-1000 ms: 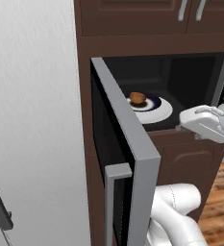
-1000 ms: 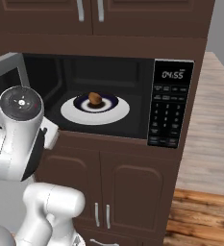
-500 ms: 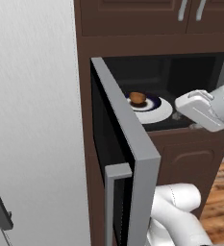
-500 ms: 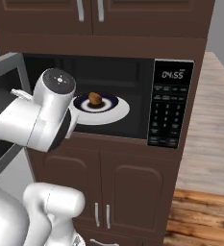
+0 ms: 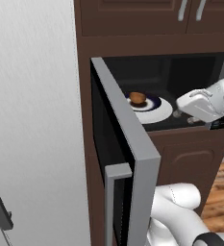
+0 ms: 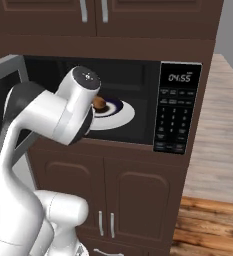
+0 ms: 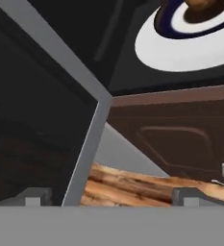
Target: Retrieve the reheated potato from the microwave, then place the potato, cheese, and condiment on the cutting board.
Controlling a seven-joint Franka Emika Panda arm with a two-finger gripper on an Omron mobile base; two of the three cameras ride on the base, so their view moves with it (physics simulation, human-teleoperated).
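Here, your microwave [image 5: 132,144] door hangs swung wide open; inside, the potato [image 5: 138,98] sits on the white, dark-ringed turntable plate [image 5: 154,114], its long axis too small to judge. At the cavity's left front, your gripper [image 7: 111,198] holds nothing, jaws spread wide.

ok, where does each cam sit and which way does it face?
Left base view: behind-left, faces the microwave door edge-on; white arm lower right.
Right base view: behind-right, faces the microwave front; arm lower left.
Hand view: on the hand, faces door and cabinet; open gripper at the bottom.
All share the potato on its plate.
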